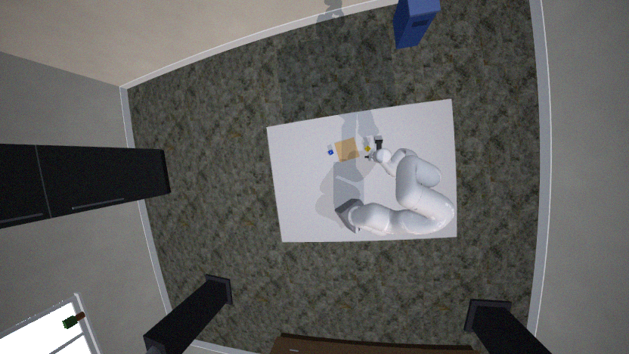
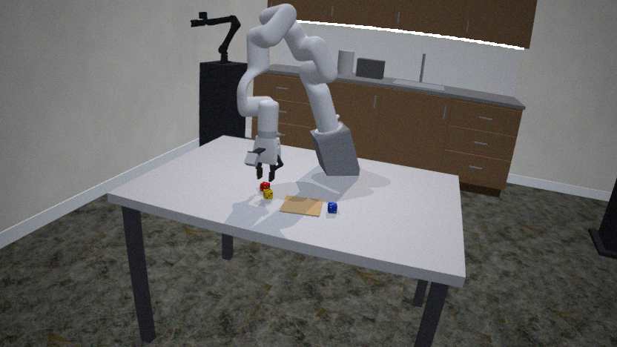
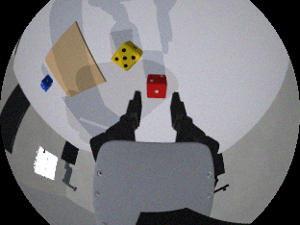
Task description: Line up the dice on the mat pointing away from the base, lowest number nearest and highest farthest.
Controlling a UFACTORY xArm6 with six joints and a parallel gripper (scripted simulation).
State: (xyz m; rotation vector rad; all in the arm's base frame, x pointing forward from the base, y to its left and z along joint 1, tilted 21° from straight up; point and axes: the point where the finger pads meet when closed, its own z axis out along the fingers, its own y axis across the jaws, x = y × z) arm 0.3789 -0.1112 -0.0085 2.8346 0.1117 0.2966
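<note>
A red die [image 2: 265, 185] [image 3: 157, 86] and a yellow die [image 2: 268, 193] [image 3: 127, 57] sit close together on the table, left of the tan mat [image 2: 301, 205] [image 3: 72, 61]. A blue die [image 2: 332, 207] [image 3: 46, 84] sits on the table just off the mat's other side. No die is on the mat. My gripper [image 2: 265, 172] [image 3: 156, 98] hangs a little above the red die, fingers pointing down, open and empty. In the overhead view the mat [image 1: 345, 149], the yellow die [image 1: 367, 148] and the blue die [image 1: 329, 151] show; the arm hides the red die there.
The arm's grey base [image 2: 335, 151] stands at the far side of the table, behind the mat. A black pedestal with another arm [image 2: 220, 98] stands off the table's far left corner. Kitchen cabinets line the back wall.
</note>
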